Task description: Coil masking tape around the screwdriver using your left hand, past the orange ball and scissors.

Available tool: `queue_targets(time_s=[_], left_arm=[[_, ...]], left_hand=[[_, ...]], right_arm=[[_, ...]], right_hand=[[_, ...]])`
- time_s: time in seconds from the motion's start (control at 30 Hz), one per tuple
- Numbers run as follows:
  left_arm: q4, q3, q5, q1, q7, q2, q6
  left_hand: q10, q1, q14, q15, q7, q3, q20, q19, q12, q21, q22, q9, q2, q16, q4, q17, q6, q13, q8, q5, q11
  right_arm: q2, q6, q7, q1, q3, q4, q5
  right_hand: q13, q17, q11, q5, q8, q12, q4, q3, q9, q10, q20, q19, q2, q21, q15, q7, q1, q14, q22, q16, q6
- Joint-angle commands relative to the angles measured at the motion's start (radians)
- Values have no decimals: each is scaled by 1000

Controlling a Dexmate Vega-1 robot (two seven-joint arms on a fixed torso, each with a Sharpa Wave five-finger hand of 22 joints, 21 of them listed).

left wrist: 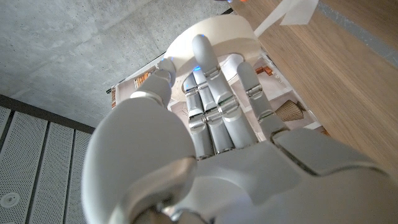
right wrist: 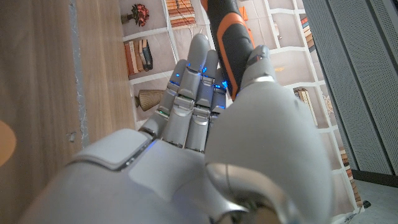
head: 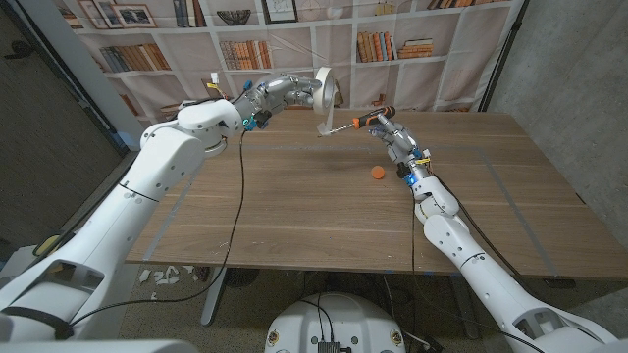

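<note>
- Orange ball [head: 378, 174] lies on table [head: 294, 216] beside the right hand [head: 391, 129], fingers clamped on screwdriver [head: 355, 123].
- Left hand [head: 285, 95] grips masking tape [head: 323, 99] just off the shaft; strip apparently attached, coiling barely begun.

Wooden table, bookshelf backdrop, concrete walls.
Brown plank table [head: 324, 221] on metal legs; behind it a printed backdrop [head: 294, 44] of white shelves with rows of books [head: 378, 45], framed pictures [head: 279, 11] and a dark bowl [head: 234, 17]. Grey concrete wall [head: 569, 59] to one side, dark panel [head: 39, 127] to the other. Scraps of white paper [head: 162, 276] lie on the floor by the table leg. The left wrist view has concrete [left wrist: 68, 43] and perforated grey panel [left wrist: 37, 155]; the right wrist view has backdrop prints of a flower vase [right wrist: 139, 13] and a ribbed tan vase [right wrist: 148, 99].
</note>
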Motion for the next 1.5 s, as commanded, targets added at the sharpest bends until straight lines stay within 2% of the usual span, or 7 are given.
queue_targets(time_s=[0.03,0.57,1.1,1.27,1.5], left_arm=[[-24,-1,-24,12,-20,-6,-21],[-19,13,-71,20,-52,-13,-26],[-13,55,-79,15,-62,-9,0],[-6,69,-80,11,-68,-20,-3],[-1,84,-86,11,-72,-31,0]], left_hand=[[132,99,3,-13,15,28,-4,-4,2,4,2,4,107,-1,29,2,26,119,2,6,-117],[133,100,8,-15,16,28,-4,-2,1,5,2,5,106,-2,28,3,26,123,1,6,-116],[134,101,8,-14,16,27,-5,-2,-3,5,2,5,106,-6,27,4,29,124,0,6,-118],[136,100,7,-14,16,27,-5,-3,-3,4,2,5,107,-6,28,6,27,124,-1,6,-118],[136,100,7,-14,16,26,-6,-3,-5,4,2,4,107,-7,28,7,28,124,-1,6,-117]], right_arm=[[57,101,-140,29,-35,53,-123],[119,150,-302,39,-49,48,-202],[198,185,-548,29,-38,-2,-302],[218,171,-642,31,-43,-16,-369],[246,163,-726,38,-46,-25,-424]], right_hand=[[-2,1,-132,5,14,-4,-18,189,6,145,-146,-1,112,2,-186,-127,42,105,2,-1,141],[-7,0,-128,5,14,-7,-26,195,5,153,-145,0,110,3,-185,-124,41,112,2,-2,144],[-17,-6,-130,6,14,-16,-32,203,4,156,-143,1,111,5,-186,-119,39,123,1,-5,147],[-24,-12,-125,6,15,-17,-35,205,4,165,-141,2,111,6,-185,-117,39,124,1,-9,150],[-37,-20,-115,8,16,-26,-43,211,2,170,-141,5,106,8,-184,-107,39,135,1,-13,154]])
